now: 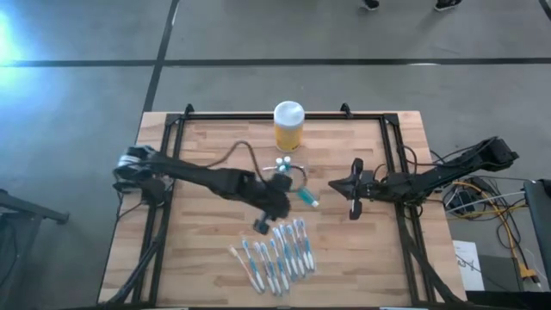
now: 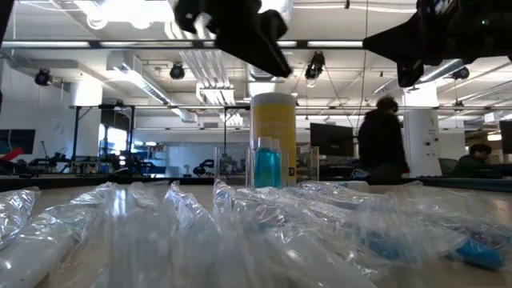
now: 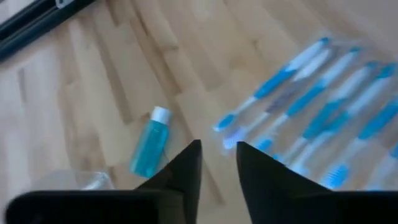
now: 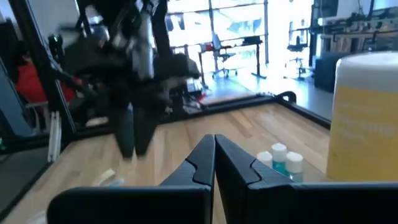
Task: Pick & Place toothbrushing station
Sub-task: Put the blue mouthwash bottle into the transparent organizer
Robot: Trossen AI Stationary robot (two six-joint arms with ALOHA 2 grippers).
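Along the near edge of the pale wooden slatted desk point(image 1: 207, 258), a little right of its middle, lies a fanned row of blue-and-white toothbrushes in clear plastic wrappers point(image 1: 275, 255), side by side and slanting toward the far left. Just beyond them, over the middle of the desk, hangs the left gripper point(image 1: 263, 226) on its dark arm, which reaches in from the left edge; in its wrist view the two dark jaws stand a little apart with bare wood showing between them and nothing in them. Beside that gripper, toward the right, a small teal travel bottle with a white cap point(image 1: 307, 197) lies flat on the boards, apart from the toothbrush row. A step farther back sits the toothbrushing station, a small clear plastic holder with upright slots point(image 1: 285, 169), hard to pick out against the wood; it stands near the centre of the desk, slightly toward the far edge, and three small white-capped teal bottles point(image 4: 283, 160) stand upright in it. Level with it, toward the right edge, the right gripper point(image 1: 354, 207) waits above the desk with its jaws pressed together and empty. Behind the holder, close to the middle of the far edge, stands a tall yellow jar with a white lid point(image 1: 288, 126), upright and just apart from the holder. In the room beyond the desk a person in dark clothes point(image 2: 382, 140) stands among the workstations.
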